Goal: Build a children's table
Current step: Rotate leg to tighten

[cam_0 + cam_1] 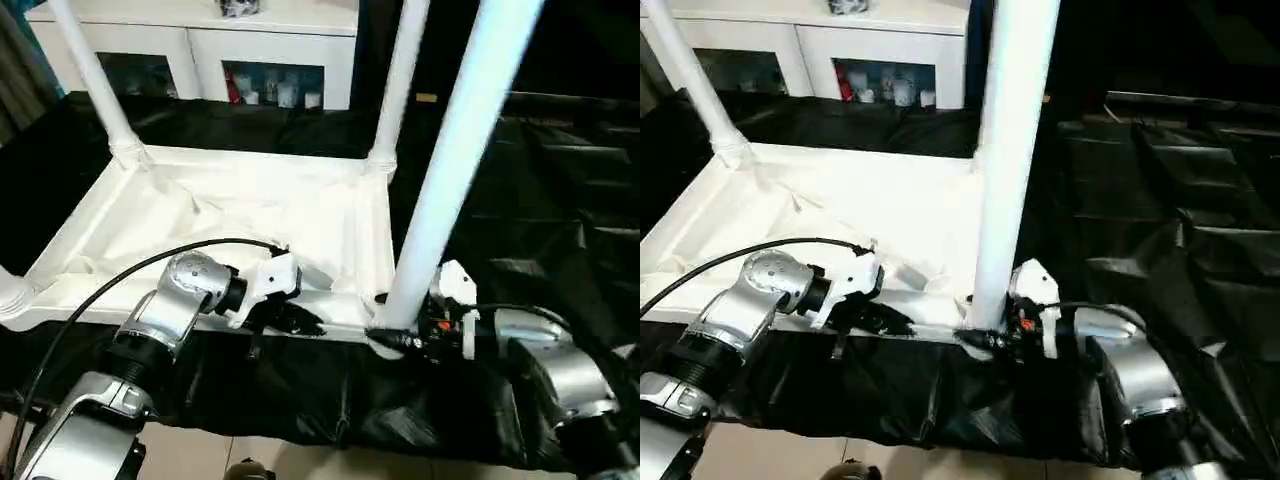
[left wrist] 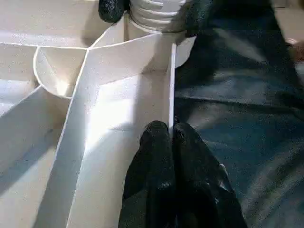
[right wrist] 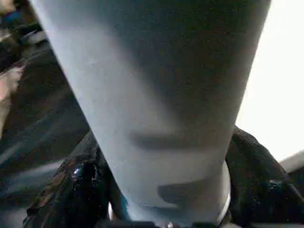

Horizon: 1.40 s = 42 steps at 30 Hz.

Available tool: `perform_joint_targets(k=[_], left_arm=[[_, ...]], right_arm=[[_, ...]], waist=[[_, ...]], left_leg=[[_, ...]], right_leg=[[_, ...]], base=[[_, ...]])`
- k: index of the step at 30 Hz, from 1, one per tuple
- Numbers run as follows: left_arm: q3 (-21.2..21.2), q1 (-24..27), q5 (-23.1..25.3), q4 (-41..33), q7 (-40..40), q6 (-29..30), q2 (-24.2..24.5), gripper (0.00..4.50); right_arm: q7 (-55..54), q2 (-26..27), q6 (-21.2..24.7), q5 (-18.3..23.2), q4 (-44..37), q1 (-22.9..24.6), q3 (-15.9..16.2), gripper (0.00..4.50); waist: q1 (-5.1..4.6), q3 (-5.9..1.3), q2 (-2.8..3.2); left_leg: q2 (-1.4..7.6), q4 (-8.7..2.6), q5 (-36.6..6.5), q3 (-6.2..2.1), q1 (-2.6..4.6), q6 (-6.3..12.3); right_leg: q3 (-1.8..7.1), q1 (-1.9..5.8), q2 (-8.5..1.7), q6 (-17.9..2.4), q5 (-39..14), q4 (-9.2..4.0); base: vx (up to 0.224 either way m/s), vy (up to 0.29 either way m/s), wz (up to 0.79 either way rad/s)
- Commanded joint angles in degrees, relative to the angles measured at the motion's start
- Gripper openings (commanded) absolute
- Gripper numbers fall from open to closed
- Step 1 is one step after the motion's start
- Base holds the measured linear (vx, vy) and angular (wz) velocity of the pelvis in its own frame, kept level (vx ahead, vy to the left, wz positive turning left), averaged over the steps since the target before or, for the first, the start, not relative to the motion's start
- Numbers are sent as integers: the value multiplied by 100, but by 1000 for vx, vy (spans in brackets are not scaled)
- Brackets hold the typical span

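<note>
One upturned white tabletop (image 1: 250, 215) lies ribs-up on black sheeting (image 1: 540, 180) at centre. Three legs show standing in corner sockets, tops cut off: at 11 o'clock (image 1: 95, 75), 12 (image 1: 405, 80), and 5 (image 1: 455, 160). The right claw (image 1: 400, 335) grasps the nearest leg's base; the left claw (image 2: 168, 135) is clenched on the tabletop's near rim. A white cabinet (image 1: 200, 45) stands behind.

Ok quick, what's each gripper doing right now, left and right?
Left gripper: shut on the tabletop rim.
Right gripper: fingers either side of the near leg at its base; a firm grip cannot be told.
</note>
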Motion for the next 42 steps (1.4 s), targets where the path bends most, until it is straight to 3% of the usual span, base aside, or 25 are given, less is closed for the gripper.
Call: perform_joint_targets(k=[1,5,7,10,15,19,20,22,24,26,33,35,39,42], left_arm=[[-56,1,51,-131,804,208,-544,0],[-71,13,203,-179,1472,432,-943,0],[-85,11,316,-167,1908,510,-1186,0],[-184,51,483,-203,2321,534,-1417,0],[-301,171,636,-329,2509,566,-1547,0],[-315,194,620,-339,2416,515,-1467,0],[-283,189,598,-336,2368,501,-1402,0],[-221,191,518,-355,2176,454,-1285,0],[-160,202,380,-392,1860,380,-1122,0],[-153,207,332,-411,1727,360,-1048,0],[-161,156,107,-463,794,305,-530,0],[-196,95,47,-430,379,258,-347,0],[-254,42,5,-412,76,259,-213,0],[-380,-82,-29,-316,-398,186,-30,0]], right_arm=[[-884,594,-141,-26,52,-75,67,272],[-2197,1057,-361,-406,440,-171,-182,270],[-2824,1334,-341,-500,608,-226,-336,270],[-3562,1636,-410,-717,766,-311,-413,270],[-4371,1896,-597,-1097,943,-499,-410,270],[-4291,1899,-739,-1007,962,-521,-471,270],[-4080,1881,-720,-831,933,-514,-546,339],[-3591,1734,-701,-691,805,-471,-502,339],[-3003,1443,-694,-650,632,-409,-296,377],[-2771,1342,-656,-597,565,-384,-235,385],[-777,457,-311,-68,-105,-143,288,385],[-5,74,-157,51,-294,-86,483,385],[492,-179,-84,85,-370,-81,615,385],[1094,-439,-38,70,-363,-176,780,357]], waist=[[-42,-316,-23],[-103,-322,-22],[-131,-315,-70],[-140,-325,-19],[-168,-324,1],[-178,-321,2],[-177,-320,-3],[-176,-322,-5],[-166,-336,-21],[-171,-337,-17],[-146,-316,-22],[-126,-328,-23],[-107,-321,-48],[-98,-307,-53]], left_leg=[[183,-389,-1105,-42,57,176],[168,-393,-1053,-46,50,94],[153,-388,-973,-43,32,133],[150,-379,-858,-45,39,176],[148,-385,-891,-42,37,175],[133,-382,-958,-35,33,208],[133,-381,-972,-34,35,215],[132,-377,-998,-36,22,268],[132,-356,-836,-36,18,346],[135,-349,-760,-31,12,400],[157,-356,-898,-34,23,502],[162,-337,-828,-28,25,538],[165,-328,-848,-17,22,572],[161,-333,-896,-16,22,560]], right_leg=[[303,254,-381,-1301,-815,-437],[306,253,-371,-1253,-796,-434],[305,274,-358,-1230,-702,-427],[311,267,-362,-1148,-697,-434],[313,260,-341,-1111,-500,-426],[314,266,-334,-1081,-515,-438],[315,265,-334,-1080,-528,-442],[310,282,-334,-1081,-542,-438],[308,295,-329,-1137,-280,-407],[311,294,-329,-1178,-131,-389],[303,295,-328,-1222,-395,-415],[300,296,-317,-1284,-215,-384],[299,288,-336,-1391,-217,-375],[297,284,-335,-1383,-408,-395]], base=[[0,0,0],[0,0,0],[0,0,0],[0,0,0],[0,0,0],[0,0,0],[0,0,0],[0,0,0],[0,0,0],[0,0,0],[0,0,0],[0,0,0],[0,0,0],[0,0,0]])
